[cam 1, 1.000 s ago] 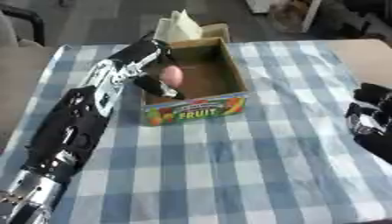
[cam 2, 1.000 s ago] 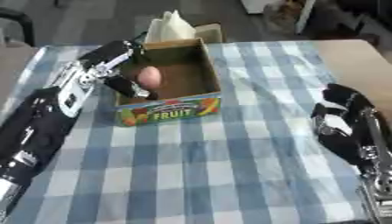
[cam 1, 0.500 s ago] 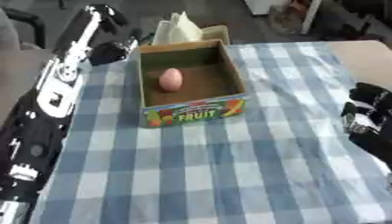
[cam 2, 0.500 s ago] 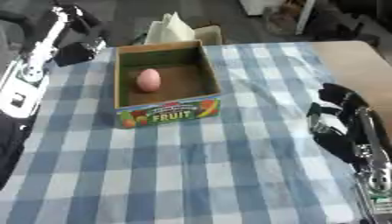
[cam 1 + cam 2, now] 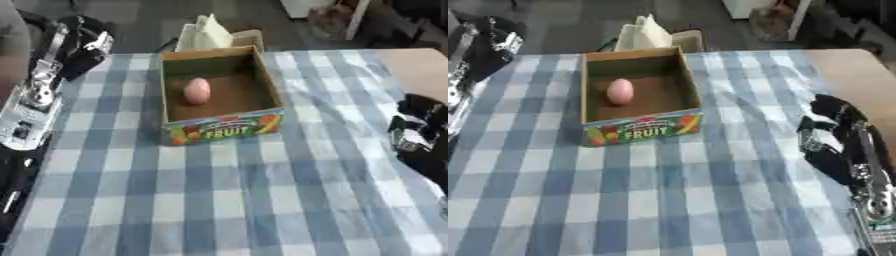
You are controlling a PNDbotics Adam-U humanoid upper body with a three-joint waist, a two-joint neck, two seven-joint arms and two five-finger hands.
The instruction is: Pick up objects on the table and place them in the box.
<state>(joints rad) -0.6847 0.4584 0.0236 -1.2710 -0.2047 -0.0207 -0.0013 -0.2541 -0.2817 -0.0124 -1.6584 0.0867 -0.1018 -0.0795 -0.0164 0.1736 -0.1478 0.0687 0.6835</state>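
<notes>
Pink egg [image 5: 197, 90] sits inside box [image 5: 261, 76]. Left hand [image 5: 80, 42] raised beside box, grip unclear. Right hand [image 5: 833, 135] idle, fingers relaxed.

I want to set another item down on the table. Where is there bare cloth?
The near half of the checked cloth, below the box, is bare, bordered by the left arm and the right hand. Bare strips also run either side of the box. Inside it lies only a pink egg-shaped thing. Behind the box it is crowded with folded cardboard.
</notes>
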